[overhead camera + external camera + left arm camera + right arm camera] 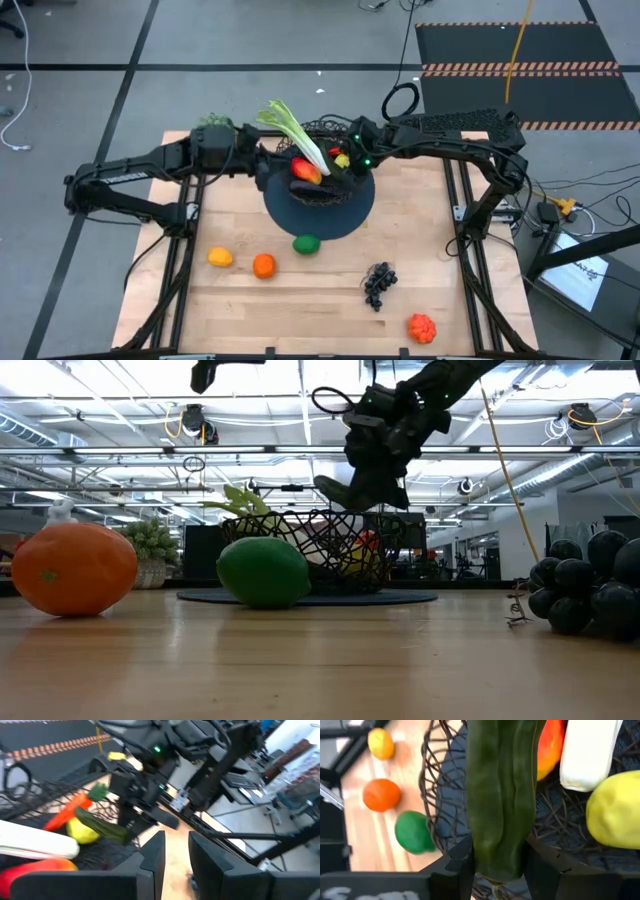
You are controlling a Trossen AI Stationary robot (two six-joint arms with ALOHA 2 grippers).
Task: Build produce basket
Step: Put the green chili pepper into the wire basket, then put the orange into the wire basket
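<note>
Low view: wooden table (330, 660) (ceiling-lit hall behind).

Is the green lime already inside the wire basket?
No, the lime lies on the table, just outside the basket.

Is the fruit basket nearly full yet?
Partly. The basket already holds the leek, mango, carrot and a yellow fruit. The right gripper holds the cucumber over it. Still on the table: lime, orange, lemon, grapes and a red fruit.
</note>
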